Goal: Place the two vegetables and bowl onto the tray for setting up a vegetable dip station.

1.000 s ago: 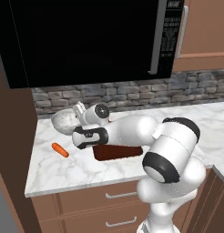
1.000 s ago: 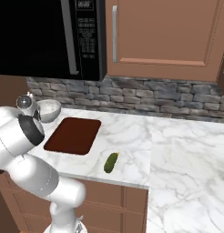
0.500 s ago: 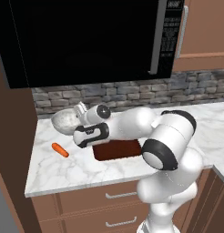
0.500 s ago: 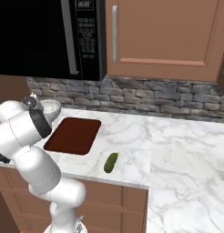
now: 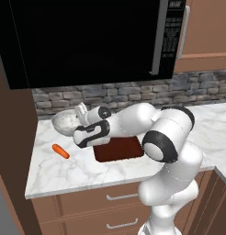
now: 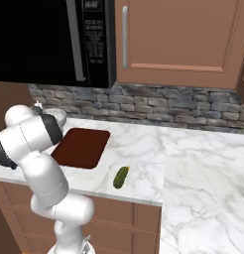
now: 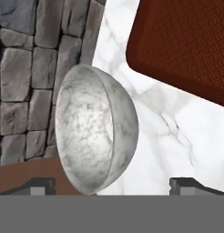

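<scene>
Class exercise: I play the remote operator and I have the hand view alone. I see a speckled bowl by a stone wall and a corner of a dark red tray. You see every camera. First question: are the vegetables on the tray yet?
Observer: No. The carrot lies on the counter, off the tray's left side in the left base view.
Operator: And the cucumber?
Observer: The cucumber lies on the marble past the opposite side of the tray, near the counter's front edge.
Operator: Is anything on the tray?
Observer: Its visible surface is bare; the arm hides part of it.
Operator: Where is the gripper?
Observer: The gripper is open, beside the bowl, which stands on the counter by the wall.
</scene>
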